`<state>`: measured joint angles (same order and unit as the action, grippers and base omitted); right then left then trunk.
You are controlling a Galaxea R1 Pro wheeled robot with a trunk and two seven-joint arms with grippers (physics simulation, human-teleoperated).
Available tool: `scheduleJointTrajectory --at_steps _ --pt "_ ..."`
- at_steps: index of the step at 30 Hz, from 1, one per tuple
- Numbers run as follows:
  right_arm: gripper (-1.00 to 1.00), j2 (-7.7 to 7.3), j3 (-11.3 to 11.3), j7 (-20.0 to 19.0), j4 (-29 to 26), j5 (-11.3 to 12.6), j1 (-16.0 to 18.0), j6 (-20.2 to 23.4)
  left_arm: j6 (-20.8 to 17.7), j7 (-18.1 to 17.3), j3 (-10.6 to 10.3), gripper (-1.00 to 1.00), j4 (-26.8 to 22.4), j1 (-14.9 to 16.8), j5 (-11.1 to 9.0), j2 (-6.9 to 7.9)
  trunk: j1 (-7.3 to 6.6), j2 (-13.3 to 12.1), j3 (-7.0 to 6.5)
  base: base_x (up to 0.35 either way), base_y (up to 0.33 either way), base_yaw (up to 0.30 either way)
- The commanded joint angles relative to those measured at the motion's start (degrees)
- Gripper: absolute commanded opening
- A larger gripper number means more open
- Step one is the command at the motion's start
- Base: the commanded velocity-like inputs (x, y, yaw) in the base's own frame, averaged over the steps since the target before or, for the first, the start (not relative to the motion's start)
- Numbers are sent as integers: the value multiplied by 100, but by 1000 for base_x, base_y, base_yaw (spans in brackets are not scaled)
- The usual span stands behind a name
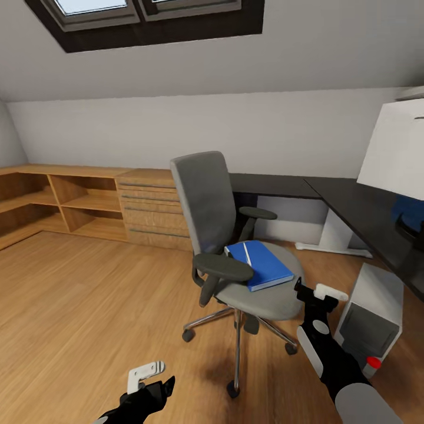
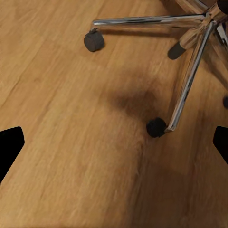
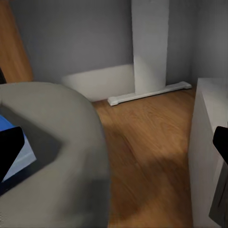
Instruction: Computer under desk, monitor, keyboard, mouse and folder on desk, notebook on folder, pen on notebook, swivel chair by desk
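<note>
The grey swivel chair (image 1: 235, 259) stands mid-room, left of the black desk (image 1: 353, 203). On its seat lies the blue folder (image 1: 259, 265), and a slim white pen (image 1: 247, 253) rests on the folder. The monitor (image 1: 394, 147) shows its white back on the desk at the right. Under the desk stands the white computer (image 1: 371, 312). My right gripper (image 1: 318, 292) is open beside the seat's right edge, with the seat (image 3: 52, 156) and a folder corner (image 3: 26, 156) close by. My left gripper (image 1: 150, 377) hangs open, low over the floor near the chrome chair base (image 2: 190, 71). Keyboard, mouse and notebook are out of view.
A light wooden dresser (image 1: 150, 206) and open shelves (image 1: 59, 200) line the far wall at the left. A white desk leg (image 1: 335, 235) stands behind the chair. Open wood floor (image 1: 88, 306) stretches left of the chair.
</note>
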<state>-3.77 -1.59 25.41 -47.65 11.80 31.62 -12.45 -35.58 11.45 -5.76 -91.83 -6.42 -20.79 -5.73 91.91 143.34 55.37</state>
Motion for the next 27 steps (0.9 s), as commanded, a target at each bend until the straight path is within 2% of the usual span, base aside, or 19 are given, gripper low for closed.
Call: scheduleJointTrajectory --at_steps 1,8,17,27 --pt "100 -4 -17 9 1 60 3 -53 -17 50 0 100 -11 0 -62 5 -1 2 5 0 0 -22" --pt "100 -1 -25 0 1 61 3 -113 -24 50 138 100 -19 0 -71 60 -1 2 5 0 0 -9" --pt "100 71 -46 -5 -7 85 2 -105 -27 50 156 100 -19 0 -69 63 -1 2 5 0 0 0" --pt "100 72 -26 -9 -24 69 3 -126 -28 50 159 100 -19 0 -70 63 -1 2 5 0 0 0"
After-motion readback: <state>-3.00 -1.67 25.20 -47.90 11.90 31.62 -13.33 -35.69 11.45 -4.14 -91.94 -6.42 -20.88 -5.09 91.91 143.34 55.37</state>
